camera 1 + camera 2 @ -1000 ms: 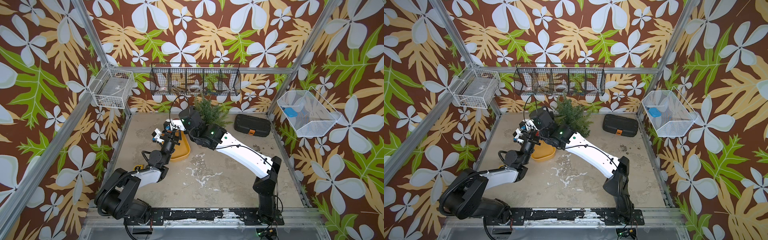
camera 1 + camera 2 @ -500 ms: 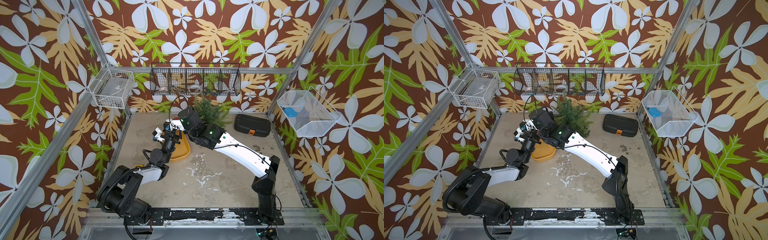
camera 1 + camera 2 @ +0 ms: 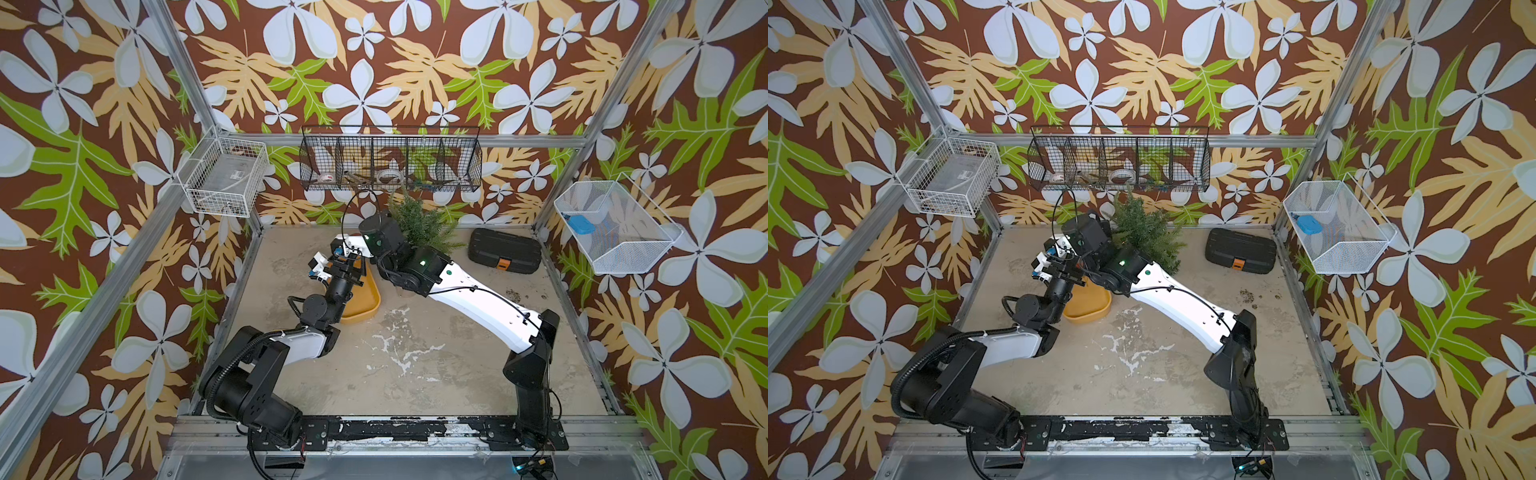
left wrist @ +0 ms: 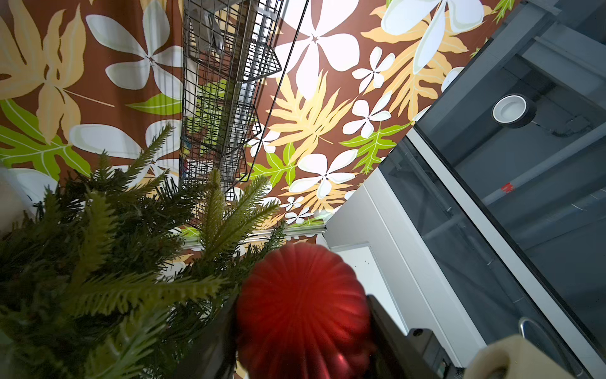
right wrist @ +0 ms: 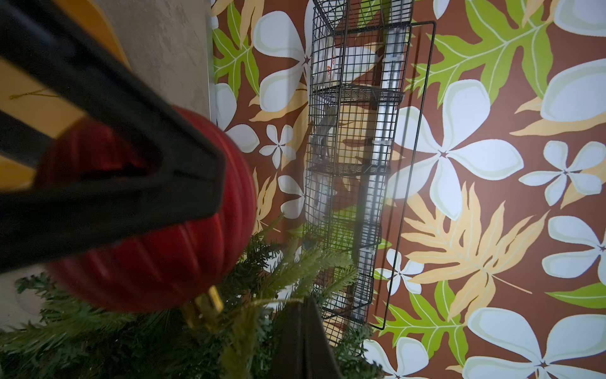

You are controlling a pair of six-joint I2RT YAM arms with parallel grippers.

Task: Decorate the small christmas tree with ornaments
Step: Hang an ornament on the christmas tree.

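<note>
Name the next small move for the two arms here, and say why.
Probably: the right gripper eases the gold string over the nearest branch tip. The left gripper grips the ribbed bauble beside the small christmas tree, and the shut right gripper seems to pinch its string, not yet hooked.

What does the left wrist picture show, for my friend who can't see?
A shiny red ribbed bauble sits clamped in the black left gripper, beside the bushy dark-green branches of a small fir tree. Behind hangs a black wire basket on brown flowered wallpaper.
</note>
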